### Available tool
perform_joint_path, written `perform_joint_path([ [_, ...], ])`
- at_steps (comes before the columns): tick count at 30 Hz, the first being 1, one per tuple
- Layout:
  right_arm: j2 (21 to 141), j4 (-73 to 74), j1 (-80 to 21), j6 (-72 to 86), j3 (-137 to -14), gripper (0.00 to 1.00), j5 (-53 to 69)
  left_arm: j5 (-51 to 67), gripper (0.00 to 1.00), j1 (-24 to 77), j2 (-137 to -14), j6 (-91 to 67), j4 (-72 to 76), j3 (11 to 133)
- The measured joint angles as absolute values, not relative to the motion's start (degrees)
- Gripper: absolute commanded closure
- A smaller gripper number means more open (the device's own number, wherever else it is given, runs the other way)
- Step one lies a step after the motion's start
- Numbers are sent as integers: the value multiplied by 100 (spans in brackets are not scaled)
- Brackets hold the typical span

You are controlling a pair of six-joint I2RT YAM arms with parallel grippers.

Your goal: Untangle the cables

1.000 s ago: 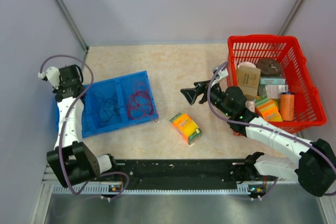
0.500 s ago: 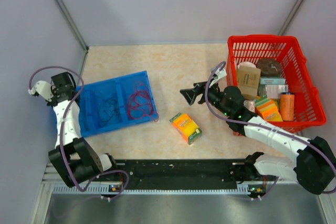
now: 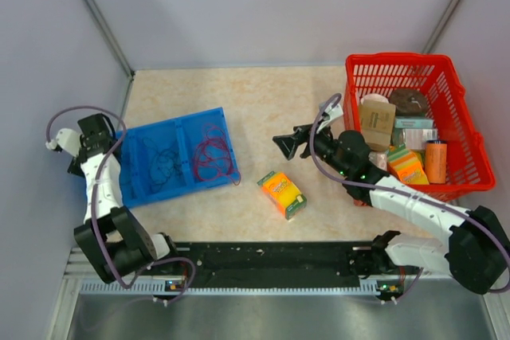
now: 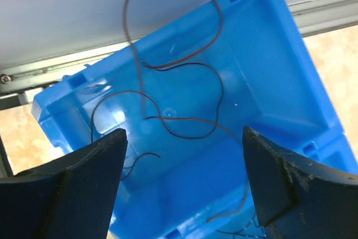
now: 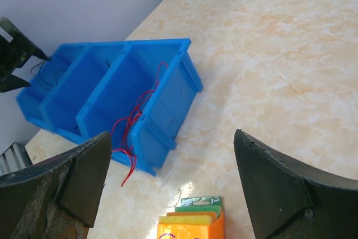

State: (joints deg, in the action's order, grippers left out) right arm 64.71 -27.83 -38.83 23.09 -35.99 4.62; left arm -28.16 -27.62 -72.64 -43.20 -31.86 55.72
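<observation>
A blue divided tray (image 3: 225, 130) lies at the left of the table. Thin dark cables (image 3: 159, 161) sprawl in loose loops in its left compartment. In the left wrist view these dark cables (image 4: 184, 132) curl over the blue floor, and one loop rises above the rim. A clump of red cables (image 3: 211, 153) fills the right compartment, with an end of the red cables (image 5: 133, 124) hanging over the wall. My left gripper (image 4: 183, 138) is open and empty, over the tray's left compartment. My right gripper (image 5: 172, 135) hovers open and empty right of the tray.
An orange pack of sponges (image 3: 281, 193) lies on the table below my right gripper. A red basket (image 3: 398, 60) full of boxes and packets stands at the right. Walls close in the left and right sides.
My left gripper sits a little lower in the top view. The right arm has hardly moved.
</observation>
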Motion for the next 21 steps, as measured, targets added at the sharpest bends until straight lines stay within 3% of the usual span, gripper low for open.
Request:
perform_joint_path([
  [3, 6517, -2783, -3883, 2309, -3599, 11, 462, -2582, 4, -2762, -6978, -4353, -3321, 5570],
  [9, 6654, -2722, -3883, 2305, -3603, 11, 458, -2008, 2, -2447, -6215, -4338, -3395, 5603],
  [13, 6720, -2582, -3883, 2287, -3621, 11, 419, -1964, 12, -1310, -5935, -4167, -3253, 5752],
  [21, 6713, -1835, -3883, 2139, -4014, 11, 102, -941, 11, 777, -6176, -3153, -2600, 5996],
])
